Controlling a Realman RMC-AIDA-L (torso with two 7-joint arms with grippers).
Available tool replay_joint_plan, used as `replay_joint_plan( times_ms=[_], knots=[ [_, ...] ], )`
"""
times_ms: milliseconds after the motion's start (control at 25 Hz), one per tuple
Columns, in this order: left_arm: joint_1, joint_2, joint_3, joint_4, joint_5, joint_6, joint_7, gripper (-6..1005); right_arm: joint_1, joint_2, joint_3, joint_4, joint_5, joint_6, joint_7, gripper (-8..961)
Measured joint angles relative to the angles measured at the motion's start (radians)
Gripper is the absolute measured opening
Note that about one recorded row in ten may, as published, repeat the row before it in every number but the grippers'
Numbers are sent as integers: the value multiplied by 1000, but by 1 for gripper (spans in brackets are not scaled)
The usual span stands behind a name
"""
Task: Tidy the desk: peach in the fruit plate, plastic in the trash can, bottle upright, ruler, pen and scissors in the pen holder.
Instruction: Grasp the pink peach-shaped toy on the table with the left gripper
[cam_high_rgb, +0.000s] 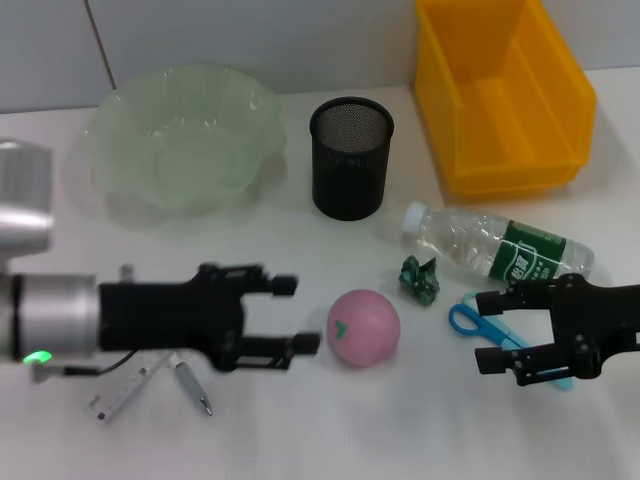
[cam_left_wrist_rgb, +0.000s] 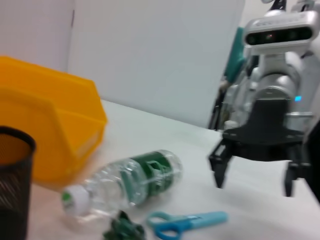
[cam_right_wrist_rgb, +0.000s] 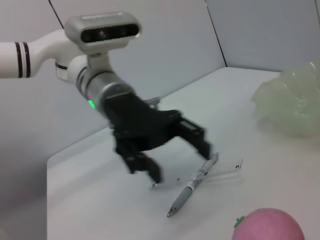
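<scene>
Head view is showing me the clear plastic water bottle (cam_high_rgb: 497, 248) lying on its side on the plain white desk (cam_high_rgb: 330, 430); its green label is carrying white writing that I cannot read. No other lettering is showing. The pale green scalloped fruit plate (cam_high_rgb: 183, 135), the black wire-mesh pen holder (cam_high_rgb: 350, 158) and the bright yellow rectangular trash can (cam_high_rgb: 503, 92) are standing along the back, and I am seeing nothing inside any of them.

My left gripper (cam_high_rgb: 296, 315) is hovering wide open and holding nothing, its fingers pointing at the pink ball-like peach (cam_high_rgb: 363, 327) just beside them. The thin transparent ruler (cam_high_rgb: 127, 388) and the slim silver pen (cam_high_rgb: 193, 387) are lying under my left arm. My right gripper (cam_high_rgb: 489, 331) is also gaping, gripping nothing, poised over the blue-handled scissors (cam_high_rgb: 487, 329). A crumpled dark green piece of plastic (cam_high_rgb: 419, 278) is sitting between the peach and the bottle.
</scene>
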Motion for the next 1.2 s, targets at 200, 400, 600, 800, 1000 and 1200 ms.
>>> replay_joint_plan(
  times_ms=[200, 400, 600, 800, 1000, 1200],
  knots=[
    [-69, -20, 31, -29, 38, -119, 6, 791, 4, -1, 0, 0, 0, 0, 4, 818],
    [-118, -24, 98, -72, 36, -187, 7, 792, 5, -1, 1, 0, -1, 1, 5, 818],
    [-141, -29, 160, -76, 18, -230, 11, 791, 7, -1, 1, 0, -1, 2, 5, 818],
    [-146, -31, 274, -76, -56, -304, 12, 789, 10, 0, 0, 0, -1, 3, 5, 818],
    [-148, -31, 354, -77, -86, -382, 6, 787, 21, 0, 0, 2, -1, 3, 5, 819],
    [-149, -31, 397, -77, -106, -419, 4, 785, 29, 0, 0, 8, -1, 5, 5, 819]
  ],
)
